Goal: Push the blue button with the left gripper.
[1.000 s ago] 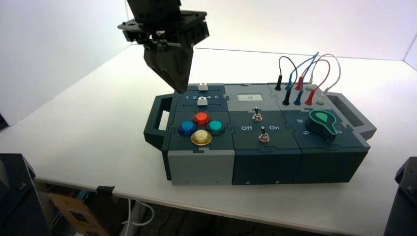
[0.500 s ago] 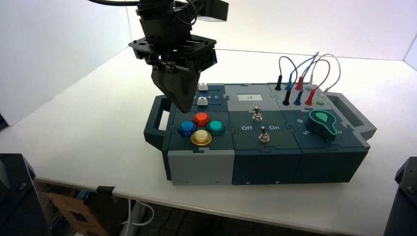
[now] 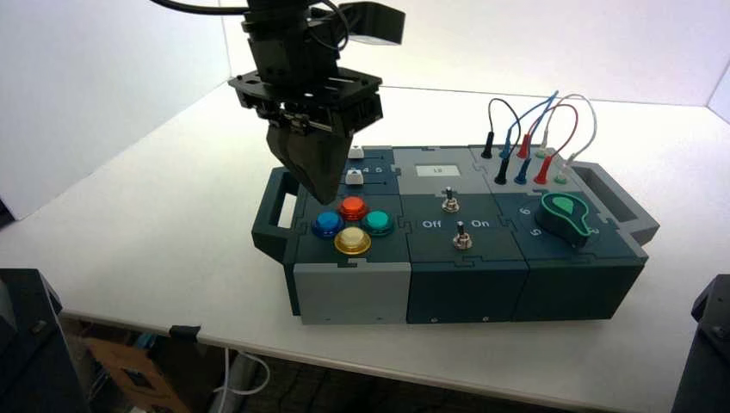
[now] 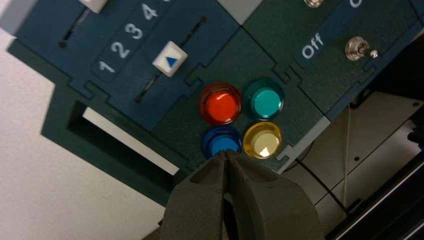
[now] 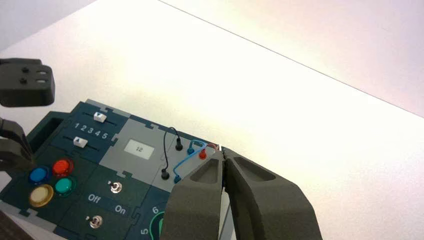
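Fingertips of the black, ribbed left gripper (image 3: 323, 191) pressed together (a pointed wedge) aim down, hovering just above the round translucent blue dome button (image 4: 221, 142).

Black ribbed left hand (image 3: 323, 196) with dark tapered fingers (image 4: 200, 200).

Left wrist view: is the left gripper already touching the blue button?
No. The left gripper, fingers shut to a point, hangs above the blue button, and the high view shows clear space between its tip and the box.
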